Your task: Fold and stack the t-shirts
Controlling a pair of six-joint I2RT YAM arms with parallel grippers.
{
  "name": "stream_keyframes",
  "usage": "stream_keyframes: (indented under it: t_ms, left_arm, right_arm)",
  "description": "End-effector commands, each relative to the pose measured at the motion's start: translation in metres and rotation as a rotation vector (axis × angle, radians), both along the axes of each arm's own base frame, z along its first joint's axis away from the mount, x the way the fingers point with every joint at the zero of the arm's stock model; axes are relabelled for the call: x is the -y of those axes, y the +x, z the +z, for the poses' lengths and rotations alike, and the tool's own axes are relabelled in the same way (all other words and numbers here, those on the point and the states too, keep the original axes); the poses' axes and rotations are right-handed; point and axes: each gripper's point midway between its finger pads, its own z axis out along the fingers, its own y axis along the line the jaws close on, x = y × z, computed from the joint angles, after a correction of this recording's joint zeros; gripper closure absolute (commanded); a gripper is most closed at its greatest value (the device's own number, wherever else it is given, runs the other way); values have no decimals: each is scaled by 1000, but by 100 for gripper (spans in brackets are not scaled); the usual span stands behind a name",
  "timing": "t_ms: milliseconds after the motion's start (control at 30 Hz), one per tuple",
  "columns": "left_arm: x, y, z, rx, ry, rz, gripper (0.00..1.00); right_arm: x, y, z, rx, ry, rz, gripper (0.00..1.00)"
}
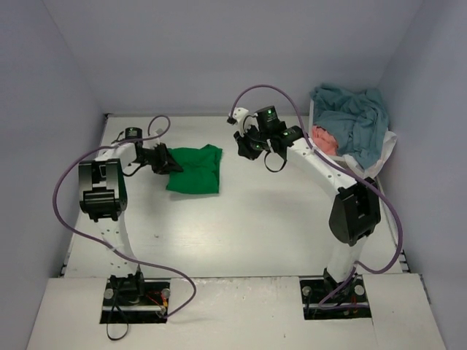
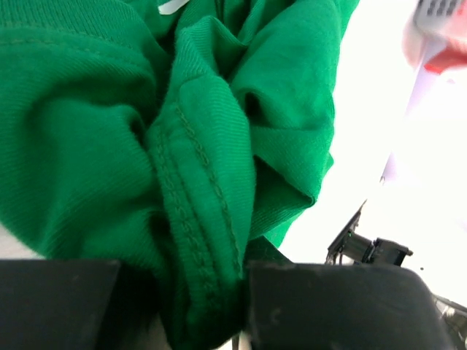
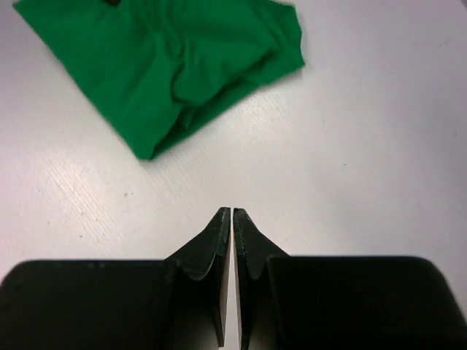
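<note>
Left wrist view: left claw [image 2: 208,295] clamped on the stitched hem of the green t-shirt [image 2: 95,131]; it lies roughly folded on the surface [image 1: 284,219], left-centre. Right claw [image 3: 232,219] together, empty, near it. We should pull slow, low, hem taut.

The green t-shirt [image 2: 87,146] is matt, ribbed knit cloth.

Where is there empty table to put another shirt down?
The biggest bare patch of table is in the middle, between the green t-shirt and the right arm, down to the arm bases. A strip runs behind the shirt along the back wall. Crowded: the far right corner, where a teal shirt and a pink shirt pile in a basket.
</note>
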Motion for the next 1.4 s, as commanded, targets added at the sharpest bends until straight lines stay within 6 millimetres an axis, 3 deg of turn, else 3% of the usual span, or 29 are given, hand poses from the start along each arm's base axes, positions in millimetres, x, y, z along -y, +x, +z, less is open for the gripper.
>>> stream_keyframes:
  t_ms: [0, 200, 333, 533, 800, 1000, 1367]
  left_arm:
    - [-42, 17, 30, 95, 30, 39, 100]
    - [-94, 27, 32, 110, 103, 99, 100]
    - [-115, 39, 41, 134, 148, 107, 100]
    - [-142, 53, 37, 141, 247, 122, 100]
    - [-194, 74, 39, 170, 471, 188, 100]
    - [-214, 90, 45, 199, 565, 214, 100]
    - [-250, 111, 34, 187, 722, 254, 100]
  right_arm:
    - [-3, -11, 25, 42, 47, 20, 97]
    - [-2, -19, 31, 42, 65, 28, 98]
    - [-3, -21, 34, 45, 72, 33, 98]
    - [-6, -25, 38, 42, 89, 47, 98]
    - [-8, -30, 38, 30, 98, 60, 98]
    - [-8, -32, 39, 31, 99, 61, 98]
    - [-11, -36, 39, 28, 104, 74, 98]
